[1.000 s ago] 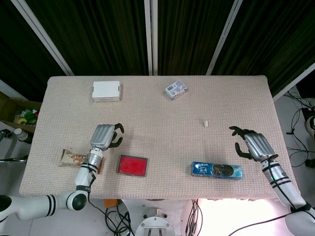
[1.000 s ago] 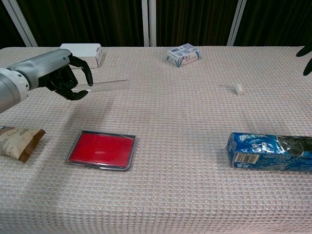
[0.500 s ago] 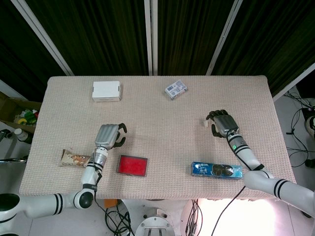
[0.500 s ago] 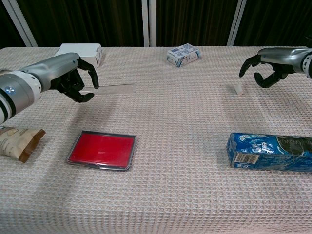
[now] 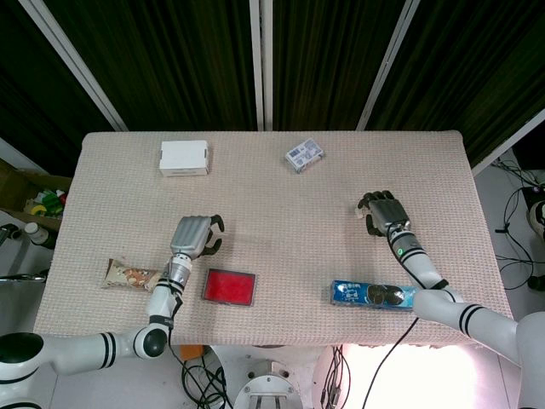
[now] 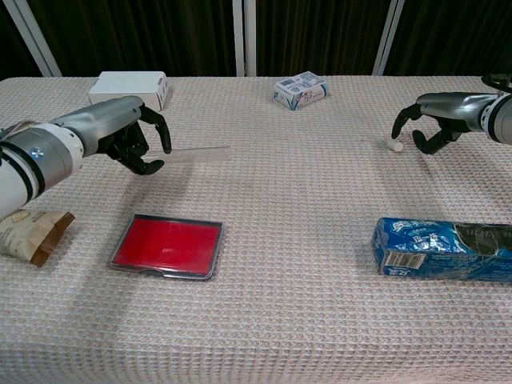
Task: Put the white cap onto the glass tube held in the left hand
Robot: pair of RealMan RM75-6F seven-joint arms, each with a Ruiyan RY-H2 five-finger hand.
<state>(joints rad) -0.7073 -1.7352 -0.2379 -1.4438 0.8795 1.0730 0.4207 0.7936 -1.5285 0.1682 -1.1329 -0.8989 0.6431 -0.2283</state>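
My left hand [image 6: 120, 138] [image 5: 194, 236] grips one end of a clear glass tube [image 6: 200, 150] that lies roughly level above the table, its free end pointing right. The small white cap [image 6: 394, 146] lies on the woven cloth at the right. Just right of the cap hovers my right hand [image 6: 438, 120] [image 5: 382, 211], its fingers curved and apart, with one fingertip [image 6: 398, 128] directly above the cap. Whether that fingertip touches the cap I cannot tell. In the head view the cap shows just left of the right hand's fingers.
A white box [image 6: 128, 84] and a small blue-and-white box [image 6: 301, 88] sit at the back. Near the front lie a red flat case [image 6: 166, 246], a blue biscuit packet [image 6: 440, 248] and a brown snack bag [image 6: 28, 232].
The right hand swung in from the far right and came down beside the cap. The left hand carried the tube a little to the right.
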